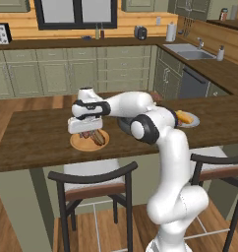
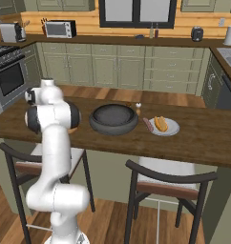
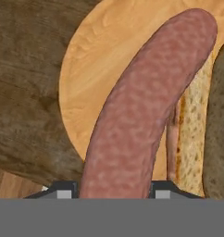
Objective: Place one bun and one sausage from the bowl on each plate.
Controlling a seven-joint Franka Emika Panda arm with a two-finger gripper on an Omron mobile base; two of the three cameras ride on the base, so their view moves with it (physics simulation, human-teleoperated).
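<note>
In the left base view the white arm reached to about nine o'clock of its own elbow, and the pincer (image 1: 89,134) hung low over the near plate (image 1: 76,143), a round tan disc on the dark wooden tabletop (image 1: 37,135), with a bun (image 1: 97,139) lying on it at roughly three o'clock of the plate's middle. The hand view looked straight down on that plate (image 3: 104,60): a reddish-brown sausage (image 3: 141,111) ran from six o'clock up to one o'clock of the picture, its lower end seated between the two dark fingertips (image 3: 58,189), so the pincer was pinching the sausage, jaws partly spread around its girth. Whether the sausage touched the plate could not be told. Just beside the sausage, at three o'clock, lay the pale crumb and dark crust of the bun (image 3: 197,139). From the right base view the dark grey bowl (image 2: 113,119) sat mid-tabletop, its inside showing nothing distinct, and at three o'clock of it, close by, stood the second plate (image 2: 171,128) carrying another bun (image 2: 161,123) and another sausage (image 2: 148,125) side by side, the sausage on the bowl's side. In the left base view that far plate (image 1: 192,121) peeked out past the arm's forearm, an orange-brown bun (image 1: 184,117) on it
</note>
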